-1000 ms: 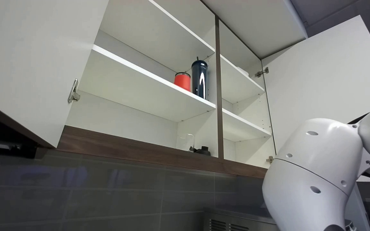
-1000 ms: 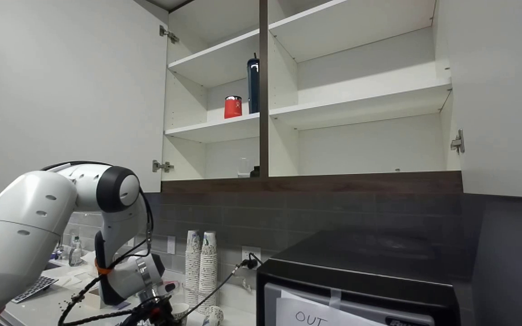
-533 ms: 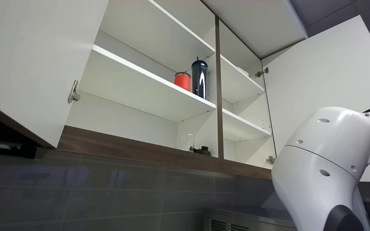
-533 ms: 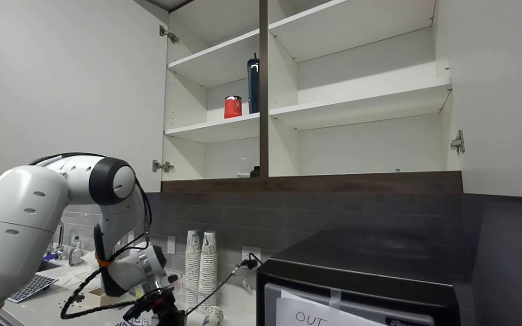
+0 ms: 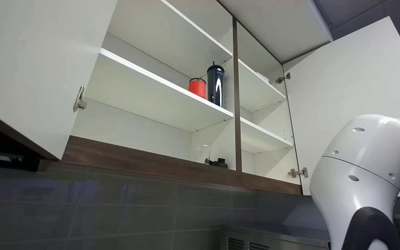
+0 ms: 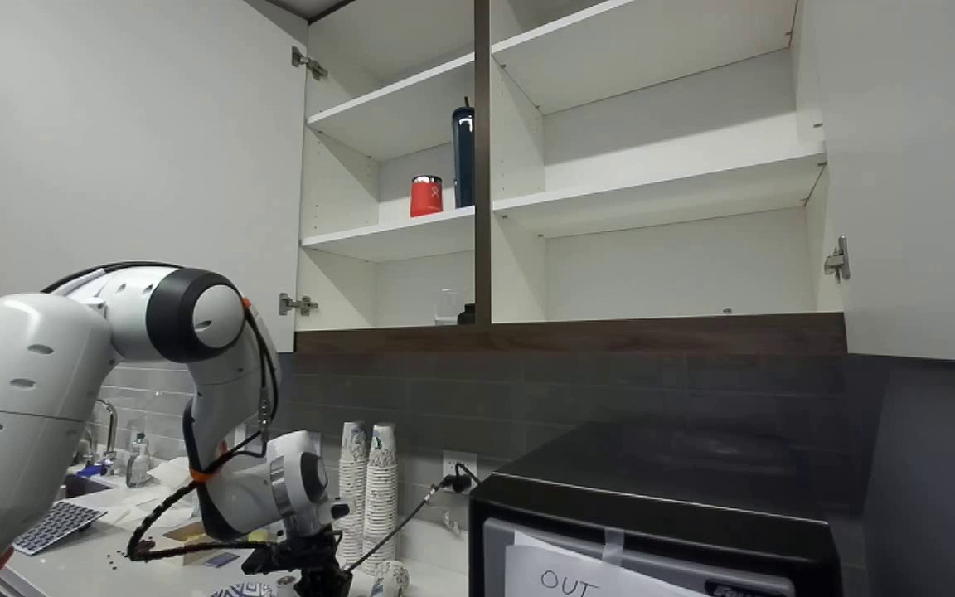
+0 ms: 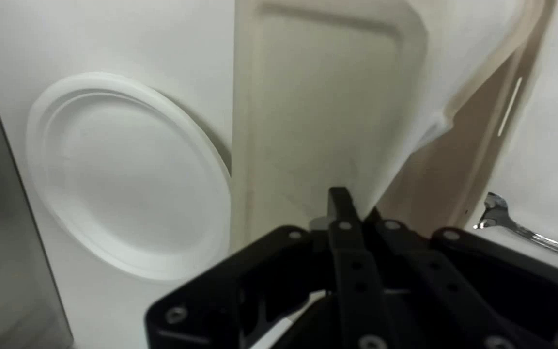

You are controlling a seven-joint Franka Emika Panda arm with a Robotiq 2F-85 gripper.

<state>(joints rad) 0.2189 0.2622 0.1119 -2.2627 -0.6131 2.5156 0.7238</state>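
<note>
In the wrist view my gripper [image 7: 358, 209] has its black fingers close together on the edge of a pale cream container [image 7: 303, 111] with a raised rim. The container's thin wall runs up from between the fingertips. A brownish tray-like surface [image 7: 434, 179] lies right of that wall; I cannot tell whether it is part of the same container. A white oval plate [image 7: 129, 174] lies left of the container on a white surface. In an exterior view the gripper [image 6: 324, 580] is low over the counter, its fingertips cut off by the frame. The container is not clearly visible there.
Stacks of paper cups [image 6: 381, 497] stand behind the gripper, with a tipped cup [image 6: 391, 578] beside it. A black appliance [image 6: 652, 497] is to the right. Above is an open cabinet with a red tumbler [image 6: 426, 196] and dark bottle [image 6: 463, 157]. A shiny metal piece [image 7: 526, 232] lies nearby.
In the exterior views the arm's elbow has risen and drawn back from the cabinet. The wrist has risen and swung slightly toward the cups and black appliance. The cabinet items have not moved.
</note>
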